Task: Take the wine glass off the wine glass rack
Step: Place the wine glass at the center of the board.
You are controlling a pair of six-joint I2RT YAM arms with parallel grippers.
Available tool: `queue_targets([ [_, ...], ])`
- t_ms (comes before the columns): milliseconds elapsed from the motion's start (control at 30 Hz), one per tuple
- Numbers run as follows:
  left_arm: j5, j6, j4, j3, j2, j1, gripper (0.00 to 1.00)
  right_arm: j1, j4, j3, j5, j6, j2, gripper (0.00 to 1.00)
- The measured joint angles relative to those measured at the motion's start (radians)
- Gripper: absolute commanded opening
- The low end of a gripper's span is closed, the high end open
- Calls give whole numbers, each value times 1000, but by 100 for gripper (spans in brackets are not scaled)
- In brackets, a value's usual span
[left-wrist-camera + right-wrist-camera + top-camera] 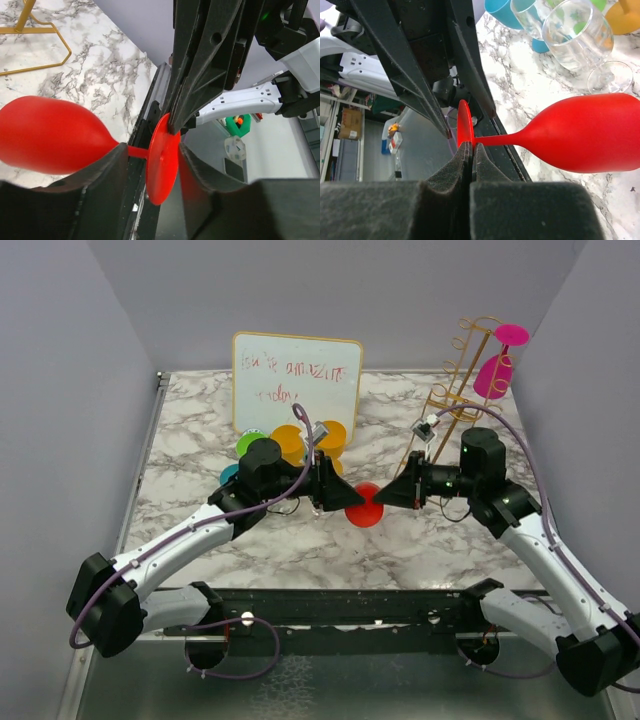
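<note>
A red wine glass (pixel 365 508) hangs upside down above the table between my two grippers. My right gripper (pixel 471 147) is shut on the edge of its round foot (pixel 464 120), and the bowl (pixel 590 132) points down. My left gripper (pixel 152 150) is open; its jaws straddle the same foot (pixel 162 160) with a gap on each side, the bowl (pixel 50 135) hanging below them. The gold wine glass rack (pixel 455 400) stands at the back right with a pink wine glass (pixel 497 365) hanging upside down near its top.
A whiteboard (pixel 297 380) leans at the back. In front of it stand coloured cups: yellow (pixel 330 435), orange (pixel 290 440), green (pixel 250 440) and teal (pixel 230 475). A clear wine glass (pixel 577 30) stands among them. The rack's wire base (pixel 45 30) lies on the marble.
</note>
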Motion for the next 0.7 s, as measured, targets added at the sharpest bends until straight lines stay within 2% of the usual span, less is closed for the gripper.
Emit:
queue_targets([
  [67, 0, -2, 0, 0, 0, 0, 29, 17, 12, 0, 8, 0, 14, 0],
  [133, 0, -1, -1, 0, -1, 0, 29, 20, 26, 0, 15, 0, 25, 1],
  [200, 0, 3, -3, 0, -6, 0, 24, 20, 38, 0, 18, 1, 31, 1],
  [267, -2, 11, -13, 0, -14, 0, 24, 20, 46, 0, 18, 1, 32, 0],
  [333, -1, 23, -30, 0, -21, 0, 31, 23, 50, 1, 18, 0, 31, 1],
  [367, -1, 29, -41, 0, -23, 0, 32, 23, 50, 1, 18, 0, 31, 1],
  [433, -1, 36, -59, 0, -25, 0, 25, 23, 50, 1, 19, 0, 31, 0],
  [500, -1, 44, -72, 0, -25, 0, 24, 23, 51, 1, 19, 1, 31, 0],
  [633, 0, 56, -86, 0, -25, 0, 12, 23, 63, 1, 20, 0, 19, 0],
  [700, 0, 63, -87, 2, -26, 0, 0, 23, 64, 1, 21, -1, 15, 0],
])
